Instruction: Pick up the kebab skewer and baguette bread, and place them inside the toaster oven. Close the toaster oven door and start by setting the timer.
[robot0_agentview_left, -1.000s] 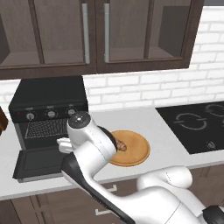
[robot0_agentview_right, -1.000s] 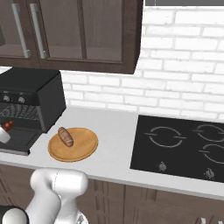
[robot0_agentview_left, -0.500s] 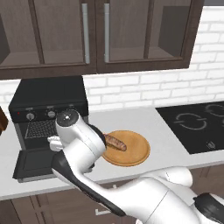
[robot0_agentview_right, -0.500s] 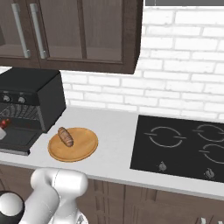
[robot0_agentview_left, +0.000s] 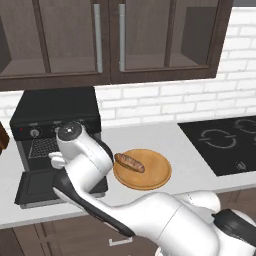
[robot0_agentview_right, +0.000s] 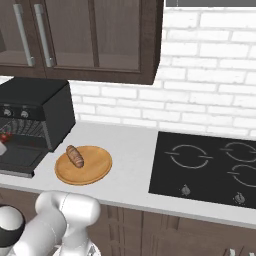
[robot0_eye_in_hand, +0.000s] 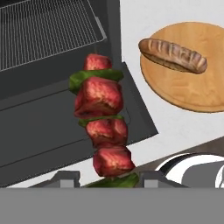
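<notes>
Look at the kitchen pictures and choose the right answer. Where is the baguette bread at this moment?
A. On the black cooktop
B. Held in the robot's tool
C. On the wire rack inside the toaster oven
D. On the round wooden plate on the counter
D. The baguette bread lies on the round wooden plate, beside the open toaster oven door, while the tool holds the kebab skewer.

Matt black toaster oven (robot0_agentview_left: 52, 112), metal wire rack (robot0_eye_in_hand: 43, 33), smooth wooden plate (robot0_eye_in_hand: 192, 87).
</notes>
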